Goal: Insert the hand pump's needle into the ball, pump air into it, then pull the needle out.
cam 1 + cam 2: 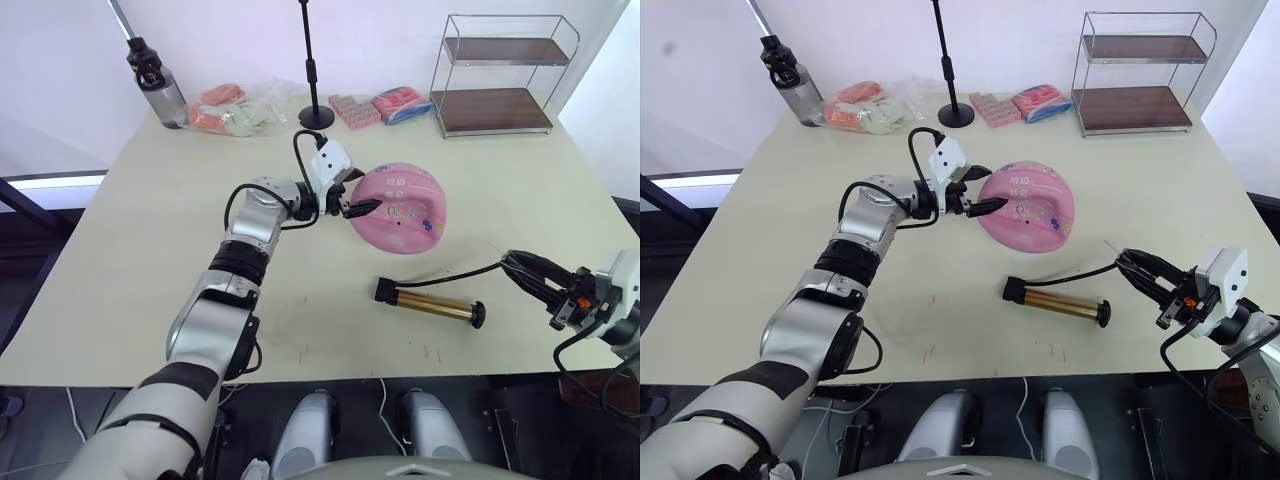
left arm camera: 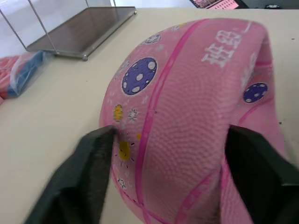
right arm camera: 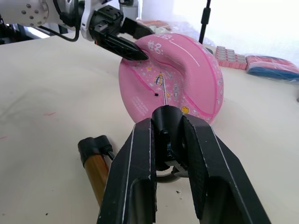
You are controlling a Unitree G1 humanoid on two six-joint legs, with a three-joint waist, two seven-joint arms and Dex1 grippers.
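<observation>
Right wrist view: the needle (image 3: pixel 164 95) sticks up from its black fitting, clamped between the right gripper (image 3: pixel 170 140) fingers and aimed at the pink ball (image 3: pixel 187 79), not touching it. The pump (image 1: pixel 432 303) lies flat on the table (image 1: pixel 150 250) just in front of the ball. The left gripper (image 1: pixel 350 200) is closing on the ball's deflated edge.

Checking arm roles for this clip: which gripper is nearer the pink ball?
Left. The left gripper is closing on the deflated pink ball, while the right gripper, holding the needle, sits apart near the table's right edge.
</observation>
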